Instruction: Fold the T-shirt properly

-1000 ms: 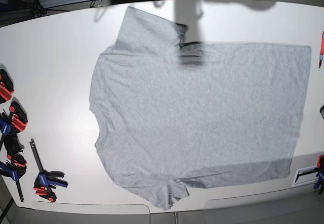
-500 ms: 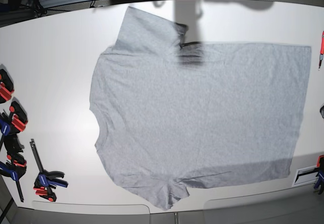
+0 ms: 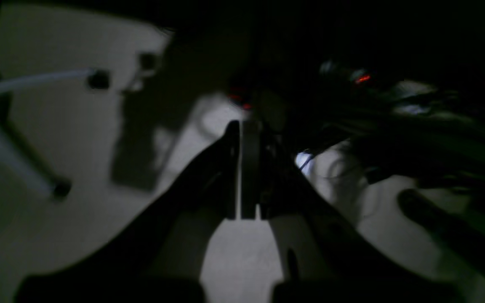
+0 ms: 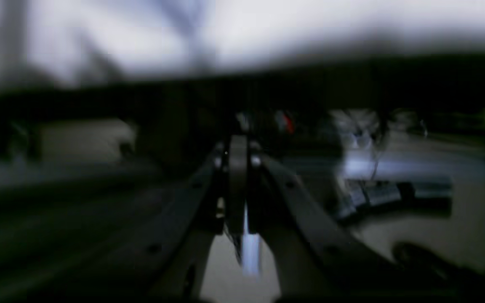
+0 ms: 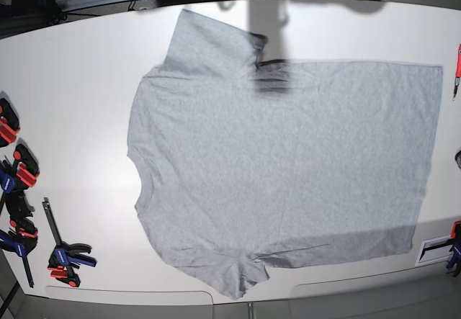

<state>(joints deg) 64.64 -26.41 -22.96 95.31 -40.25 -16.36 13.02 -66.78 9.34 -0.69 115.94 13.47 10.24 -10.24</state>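
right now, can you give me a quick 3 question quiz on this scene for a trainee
1. True or false: the T-shirt lies spread flat on the white table, plain side up.
2. Where do the clamps lie in the base view? A) at its left edge B) on the shirt C) at the top centre
3. Fill in: both the left gripper and the right gripper are ____ and hold nothing.

Key: 1 true; 2 A; 3 shut
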